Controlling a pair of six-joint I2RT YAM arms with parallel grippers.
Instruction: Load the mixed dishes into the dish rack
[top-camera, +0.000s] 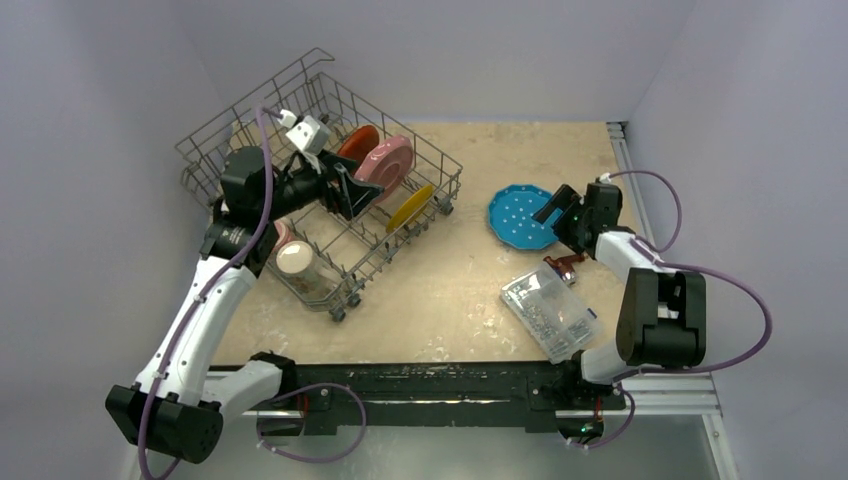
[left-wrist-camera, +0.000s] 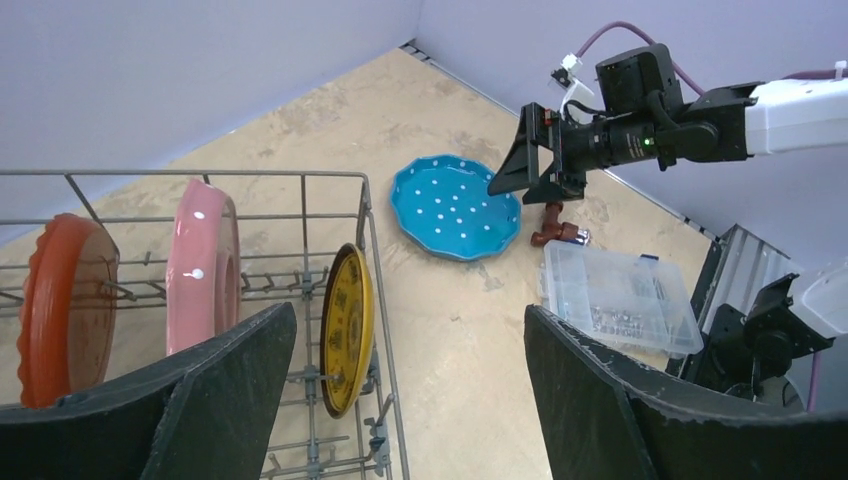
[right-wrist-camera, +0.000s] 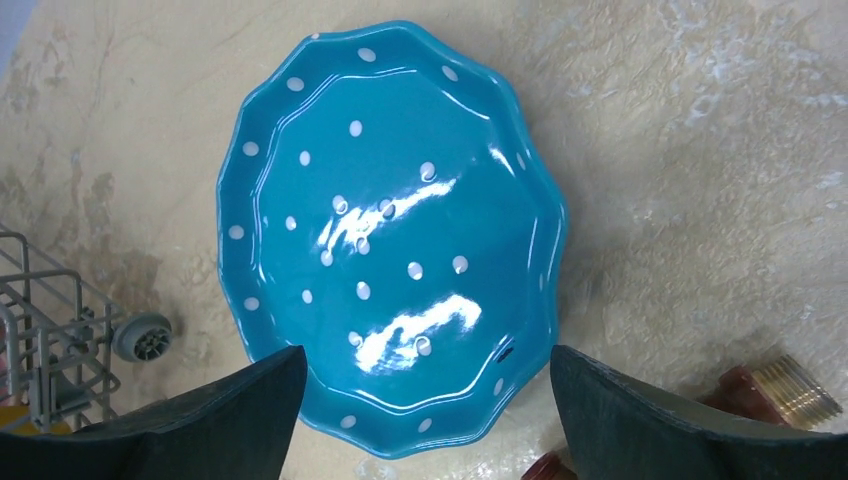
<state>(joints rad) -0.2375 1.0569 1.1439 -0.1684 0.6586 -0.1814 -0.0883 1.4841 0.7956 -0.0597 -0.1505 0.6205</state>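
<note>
**Left gripper (top-camera: 345, 192) and right gripper (top-camera: 552, 207) both gaping, blue plate (top-camera: 518, 215) lying on the table (top-camera: 450, 285)**

Top camera: I'm seeing the left gripper hanging over the dish rack (top-camera: 345, 262), jaws apart and gripping nothing. The red-orange plate (top-camera: 358, 142), pink plate (top-camera: 385, 160) and yellow plate (top-camera: 410, 208) are standing on edge between the tines, and a cream mug (top-camera: 297, 258) is sitting at the rack's near end. The right gripper is hovering at the blue plate's right rim. That plate is lying flat, right of the rack and apart from it. A clear box (top-camera: 548, 312) and a small reddish-brown object (top-camera: 566, 264) are sitting just beside it.

Left wrist: I'm looking out between two parted fingers (left-wrist-camera: 220, 400), nothing in them, with the three racked plates standing below.

Right wrist: the fingers (right-wrist-camera: 640, 420) are spreading wide at the blue plate's near edge. Whether they're touching it, I can't tell.
</note>
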